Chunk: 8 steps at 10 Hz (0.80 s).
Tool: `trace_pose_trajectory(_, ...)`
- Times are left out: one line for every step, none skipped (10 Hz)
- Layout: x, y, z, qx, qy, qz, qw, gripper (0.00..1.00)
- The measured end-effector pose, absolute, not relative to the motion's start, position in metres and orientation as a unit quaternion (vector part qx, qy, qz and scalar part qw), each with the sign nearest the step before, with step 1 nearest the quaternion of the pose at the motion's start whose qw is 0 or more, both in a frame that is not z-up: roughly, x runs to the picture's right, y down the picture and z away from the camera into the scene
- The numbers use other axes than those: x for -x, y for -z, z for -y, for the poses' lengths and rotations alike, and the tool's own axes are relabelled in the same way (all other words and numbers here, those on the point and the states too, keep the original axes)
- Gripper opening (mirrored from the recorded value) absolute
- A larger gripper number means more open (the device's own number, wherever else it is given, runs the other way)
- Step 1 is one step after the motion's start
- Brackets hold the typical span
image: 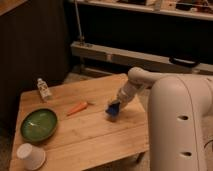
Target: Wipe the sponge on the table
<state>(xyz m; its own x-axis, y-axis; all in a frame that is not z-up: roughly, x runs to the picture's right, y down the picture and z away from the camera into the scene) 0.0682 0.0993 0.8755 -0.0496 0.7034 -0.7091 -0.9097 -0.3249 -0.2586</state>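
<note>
The sponge [112, 110] is a small dark blue block, held slightly above the tabletop [95, 137] right of centre, a little to the right of the orange carrot [77, 108]. The gripper [115, 105] reaches down from the white arm [175, 115] on the right, its fingers clenched on the sponge. The tabletop is pale wooden planks with visible grain; it also carries a green bowl [38, 124], a white cup [31, 156] and a small bottle [44, 89]. Behind stand a dark wall and a metal rail [125, 55].
</note>
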Motion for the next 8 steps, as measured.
trace_pose_trajectory(-0.071, -0.874, -0.100, 0.389, -0.705, -0.139, 0.576, 0.00)
trace_pose_trajectory(-0.075, -0.872, -0.101, 0.386, -0.701, -0.145, 0.582, 0.00)
trace_pose_trajectory(-0.080, -0.872, -0.103, 0.384, -0.698, -0.150, 0.585, 0.00)
trace_pose_trajectory(-0.088, -0.871, -0.105, 0.385, -0.697, -0.151, 0.586, 0.00)
trace_pose_trajectory(-0.109, -0.870, -0.113, 0.382, -0.697, -0.152, 0.588, 0.00)
trace_pose_trajectory(-0.113, -0.871, -0.115, 0.378, -0.695, -0.153, 0.592, 0.00)
trace_pose_trajectory(-0.117, -0.878, -0.119, 0.370, -0.692, -0.156, 0.600, 0.00)
trace_pose_trajectory(-0.122, -0.886, -0.124, 0.364, -0.691, -0.162, 0.603, 0.00)
